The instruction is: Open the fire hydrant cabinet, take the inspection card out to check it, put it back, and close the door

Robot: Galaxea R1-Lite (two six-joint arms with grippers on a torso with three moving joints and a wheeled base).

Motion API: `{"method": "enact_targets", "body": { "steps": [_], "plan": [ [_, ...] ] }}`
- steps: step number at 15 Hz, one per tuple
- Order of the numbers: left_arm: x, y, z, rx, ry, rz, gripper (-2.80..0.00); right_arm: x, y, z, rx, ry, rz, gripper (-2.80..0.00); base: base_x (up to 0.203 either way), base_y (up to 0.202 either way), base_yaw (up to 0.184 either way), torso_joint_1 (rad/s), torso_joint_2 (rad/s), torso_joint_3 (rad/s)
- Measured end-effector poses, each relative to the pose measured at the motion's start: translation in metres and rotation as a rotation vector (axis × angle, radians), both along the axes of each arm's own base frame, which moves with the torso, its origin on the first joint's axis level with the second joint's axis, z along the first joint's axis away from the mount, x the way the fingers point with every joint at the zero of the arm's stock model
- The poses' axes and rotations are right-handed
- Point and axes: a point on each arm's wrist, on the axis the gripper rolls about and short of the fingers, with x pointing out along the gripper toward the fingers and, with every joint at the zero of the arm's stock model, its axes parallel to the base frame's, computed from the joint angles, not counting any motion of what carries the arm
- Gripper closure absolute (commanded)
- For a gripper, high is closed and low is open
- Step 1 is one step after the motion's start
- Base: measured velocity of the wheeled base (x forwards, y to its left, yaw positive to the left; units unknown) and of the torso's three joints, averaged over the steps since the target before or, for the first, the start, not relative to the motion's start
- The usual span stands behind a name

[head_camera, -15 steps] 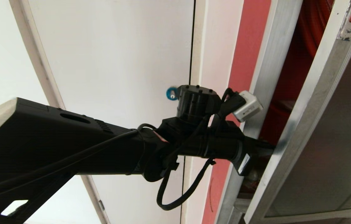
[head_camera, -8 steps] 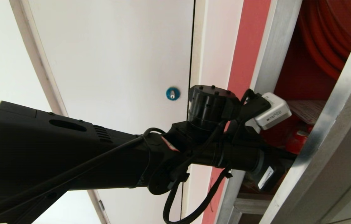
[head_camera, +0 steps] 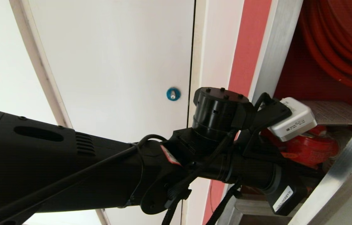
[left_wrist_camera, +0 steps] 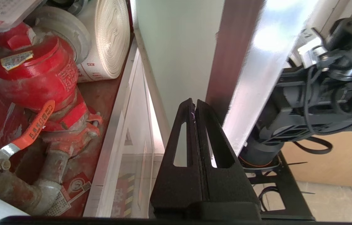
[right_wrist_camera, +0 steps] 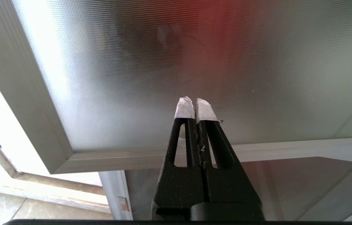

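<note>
The head view showed only the black left arm (head_camera: 107, 168) reaching across into the silver metal-framed, red-lined fire hydrant cabinet (head_camera: 272, 47), beside a plain white panel door with a round blue lock (head_camera: 173, 94); the pincer tip was hidden there. The left wrist view supplied it: the left pincer (left_wrist_camera: 194, 104) was pressed fully together, holding nothing, beside the silver frame edge of the dark glass door (left_wrist_camera: 250, 78), with the red hydrant valve (left_wrist_camera: 35, 75) and a rolled white hose (left_wrist_camera: 107, 37) inside. The right wrist view showed the right pincer (right_wrist_camera: 196, 104) likewise closed and empty, near a ribbed glass panel (right_wrist_camera: 194, 56). Compared with a second earlier, the door had swung further open, exposing more red hose coil (head_camera: 335, 40), and the left arm had pushed further right.
</note>
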Motion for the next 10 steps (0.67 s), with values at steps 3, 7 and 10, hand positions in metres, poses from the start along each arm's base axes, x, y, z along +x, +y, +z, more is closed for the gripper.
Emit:
{"method": "enact_targets", "body": {
  "steps": [3,7,10],
  "plan": [
    [-0.011,0.0,0.006,-0.011,-0.005,-0.026,0.0,0.0,0.0,0.0,0.0,0.0,0.0,0.0,0.0,0.0,0.0,0.0,0.0,0.0],
    [-0.026,-0.004,0.007,-0.011,-0.004,-0.062,0.0,0.0,0.0,0.0,0.0,0.0,-0.001,0.0,0.0,0.0,0.0,0.0,0.0,0.0],
    [-0.036,-0.009,0.006,-0.006,-0.002,-0.091,0.0,0.0,0.0,0.0,0.0,0.0,0.0,0.0,0.0,0.0,0.0,0.0,0.0,0.0]
  ]
}}
